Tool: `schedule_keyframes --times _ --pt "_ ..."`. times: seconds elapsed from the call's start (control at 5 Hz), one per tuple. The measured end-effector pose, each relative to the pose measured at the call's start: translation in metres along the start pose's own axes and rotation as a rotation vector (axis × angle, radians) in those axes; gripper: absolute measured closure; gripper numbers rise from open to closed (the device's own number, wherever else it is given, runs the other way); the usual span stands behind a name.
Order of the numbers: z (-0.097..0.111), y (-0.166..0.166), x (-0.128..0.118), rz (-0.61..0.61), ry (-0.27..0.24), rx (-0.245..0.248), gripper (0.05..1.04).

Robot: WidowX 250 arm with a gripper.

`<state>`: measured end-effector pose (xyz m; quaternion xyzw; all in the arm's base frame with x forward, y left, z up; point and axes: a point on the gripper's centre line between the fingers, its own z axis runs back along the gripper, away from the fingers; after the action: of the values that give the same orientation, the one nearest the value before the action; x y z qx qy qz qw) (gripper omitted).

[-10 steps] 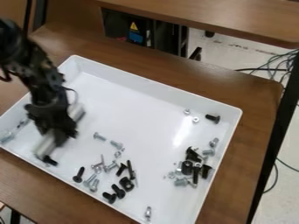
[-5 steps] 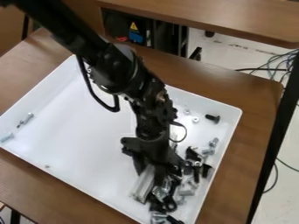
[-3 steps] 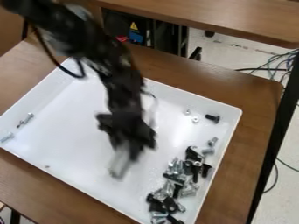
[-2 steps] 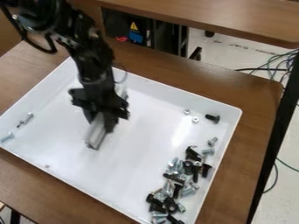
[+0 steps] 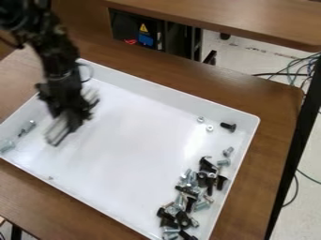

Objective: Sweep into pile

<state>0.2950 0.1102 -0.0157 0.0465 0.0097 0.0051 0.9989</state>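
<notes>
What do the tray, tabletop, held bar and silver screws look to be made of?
Tray: probably moulded plastic; smooth white, glossy glare patch. Coated metal possible.
Tabletop: wood or laminate; brown, low sheen.
Bar: maybe aluminium; pale grey, lengthwise lines. Plastic not ruled out.
Silver screws: likely plated steel; bright grey metallic shine.

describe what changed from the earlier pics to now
The scattered bolts from the tray's near side now lie in the pile toward the picture's right. The gripper, with the pale bar held throughout, swept right and has swung back left. The bolts by the left wall, the two small nuts and the black bolt near them stayed put.
</notes>
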Motion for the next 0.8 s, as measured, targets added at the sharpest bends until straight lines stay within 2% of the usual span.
schedule_keyframes --times 0.2,0.4,0.6,0.8 --pt "-0.021 0.045 -0.021 -0.060 0.010 -0.020 0.721" --pt "-0.035 0.064 -0.037 -0.032 -0.024 -0.027 0.721" --pt "-0.040 0.053 -0.044 -0.031 -0.048 -0.037 0.721" --pt "-0.040 0.022 -0.045 -0.075 -0.055 -0.027 0.721"
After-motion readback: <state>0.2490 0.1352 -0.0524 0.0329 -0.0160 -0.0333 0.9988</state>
